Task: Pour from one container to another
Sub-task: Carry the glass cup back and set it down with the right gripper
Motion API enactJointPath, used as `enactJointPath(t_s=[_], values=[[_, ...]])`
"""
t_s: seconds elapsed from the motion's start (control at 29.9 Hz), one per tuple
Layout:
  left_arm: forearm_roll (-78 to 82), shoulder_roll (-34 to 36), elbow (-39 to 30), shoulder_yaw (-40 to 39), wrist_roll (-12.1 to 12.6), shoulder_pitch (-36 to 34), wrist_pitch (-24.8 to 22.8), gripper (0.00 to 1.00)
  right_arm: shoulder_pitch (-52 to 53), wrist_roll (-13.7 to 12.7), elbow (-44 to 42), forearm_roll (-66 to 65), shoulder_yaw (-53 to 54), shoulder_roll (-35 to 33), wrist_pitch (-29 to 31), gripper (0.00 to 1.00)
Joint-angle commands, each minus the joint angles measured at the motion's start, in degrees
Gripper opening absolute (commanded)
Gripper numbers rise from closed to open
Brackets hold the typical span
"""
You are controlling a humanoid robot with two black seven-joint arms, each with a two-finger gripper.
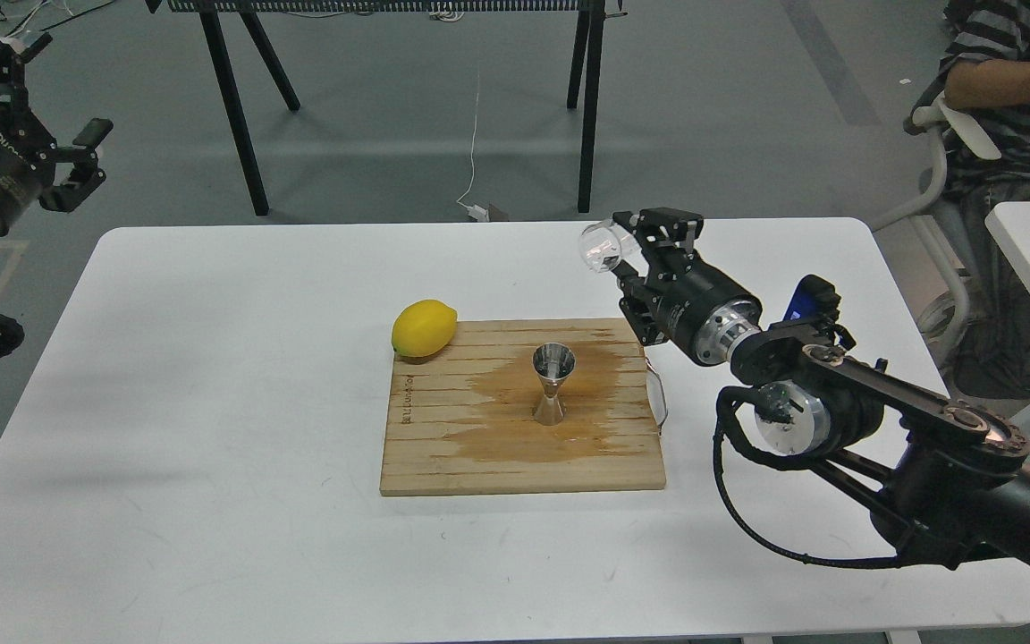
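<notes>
**Glass cup held aloft, jigger alone on the board**

Up over the far right part of the white table (211,358), the right gripper (636,241) has its two fingers clamped on the small clear glass cup (600,248). The cup lies tilted on its side in the air, its round mouth turned to the left, beyond the far right corner of the wooden board (443,456) and well apart from it.

On that board the steel jigger (552,383) stands upright near the middle, its open top cone showing a shiny inside. It stands in a darker wet stain (515,420) that spreads across the right half of the wood. A yellow lemon (424,328) rests at the board's far left corner.

Far off to the left, clear of the table's edge, the left gripper (86,161) hangs in the air with its fingers apart, holding nothing.
</notes>
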Motion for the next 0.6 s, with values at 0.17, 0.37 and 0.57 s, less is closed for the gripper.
enactJointPath(t_s=[0.17, 0.37, 0.57], values=[[0.0, -0.1, -0.1, 0.0, 0.0, -0.1, 0.5, 0.99, -10.8, 0.0, -1.2, 14.2, 22.7, 4.1, -1.1, 0.17], [0.0, 0.0, -0.1, 0.0, 0.0, -0.4, 0.7, 0.99, -16.4, 0.0, -4.1, 17.1, 34.3, 10.1, -3.1, 0.17], [0.0, 0.5, -0.1, 0.0, 0.2, -1.1, 0.6, 0.99, -18.0, 0.0, -10.3, 20.1, 41.9, 14.0, -2.9, 0.18]])
